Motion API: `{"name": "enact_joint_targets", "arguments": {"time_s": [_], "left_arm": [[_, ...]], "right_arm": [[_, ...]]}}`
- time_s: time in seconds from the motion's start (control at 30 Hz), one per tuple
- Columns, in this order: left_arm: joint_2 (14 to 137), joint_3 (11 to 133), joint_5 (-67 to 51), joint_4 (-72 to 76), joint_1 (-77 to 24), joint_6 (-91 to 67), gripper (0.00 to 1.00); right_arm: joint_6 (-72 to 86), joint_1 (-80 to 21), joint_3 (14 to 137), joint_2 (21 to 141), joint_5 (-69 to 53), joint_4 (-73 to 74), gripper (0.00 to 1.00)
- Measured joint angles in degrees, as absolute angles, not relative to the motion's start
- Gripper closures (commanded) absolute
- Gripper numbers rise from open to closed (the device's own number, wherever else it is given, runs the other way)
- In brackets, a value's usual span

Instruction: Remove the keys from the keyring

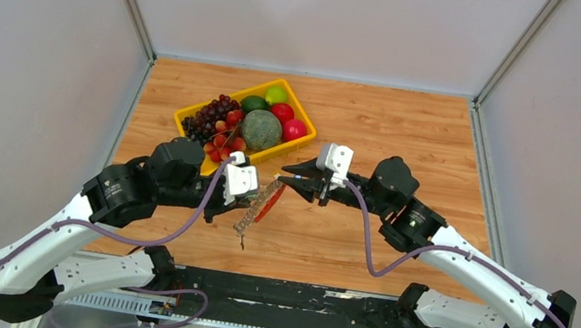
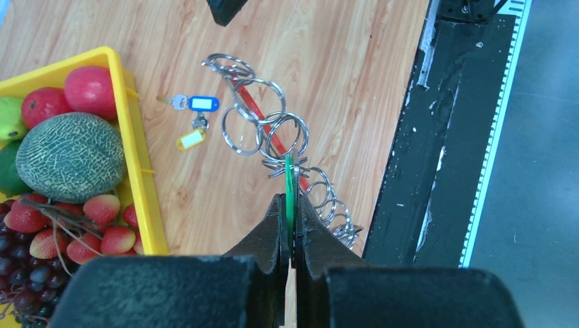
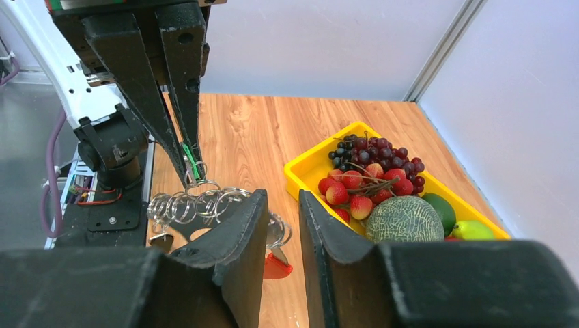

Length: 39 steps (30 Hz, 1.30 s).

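My left gripper (image 1: 246, 202) is shut on a thin green tag (image 2: 289, 183), and from it the silver bunch of the keys (image 2: 273, 137) hangs above the table; it shows mostly as linked split rings. The red elongated keyring (image 2: 258, 113) runs through the bunch and also shows in the top view (image 1: 270, 204). My right gripper (image 1: 287, 177) is open right beside the bunch's far end. In the right wrist view its fingers (image 3: 235, 225) stand apart, with one ring and a red end (image 3: 276, 265) showing between them. A small key with a blue tag (image 2: 203, 103) and a yellow tag (image 2: 190, 139) lie on the table.
A yellow tray (image 1: 303, 117) holding a melon, grapes, strawberries and other fruit stands at the back left of the wooden table, close behind the left gripper. The black base rail (image 1: 295, 296) runs along the near edge. Grey walls close the sides and back.
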State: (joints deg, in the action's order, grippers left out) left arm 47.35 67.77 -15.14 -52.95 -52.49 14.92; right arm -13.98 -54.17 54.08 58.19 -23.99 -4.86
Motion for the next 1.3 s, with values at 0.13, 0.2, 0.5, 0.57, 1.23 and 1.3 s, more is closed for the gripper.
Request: {"name": "enact_joint_targets", "arguments": {"time_s": [0.13, 0.2, 0.5, 0.57, 1.23, 1.3], "left_arm": [[47.2, 67.7, -15.2, -53.0, -52.5, 15.1, 1.00], [47.0, 67.7, -15.2, -53.0, -52.5, 15.3, 1.00], [46.4, 67.7, -14.4, -52.9, -52.5, 15.8, 1.00], [46.3, 67.7, -14.1, -52.9, -52.5, 15.9, 1.00], [46.3, 67.7, -15.1, -53.0, -52.5, 16.9, 1.00], [46.3, 67.7, -15.1, -53.0, -52.5, 17.0, 1.00]], "right_arm": [[-13.8, -54.2, 54.2, 59.7, -25.1, -5.0, 0.71], [-13.8, -54.2, 54.2, 60.7, -26.0, -5.0, 0.71], [-13.0, -54.1, 52.6, 61.5, -32.6, -5.0, 0.71], [-12.6, -54.1, 51.0, 60.2, -33.5, -4.8, 0.70], [-14.7, -52.0, 61.4, 63.3, -33.5, -1.1, 0.71], [-15.1, -51.9, 61.9, 64.7, -33.5, -1.1, 0.71]]}}
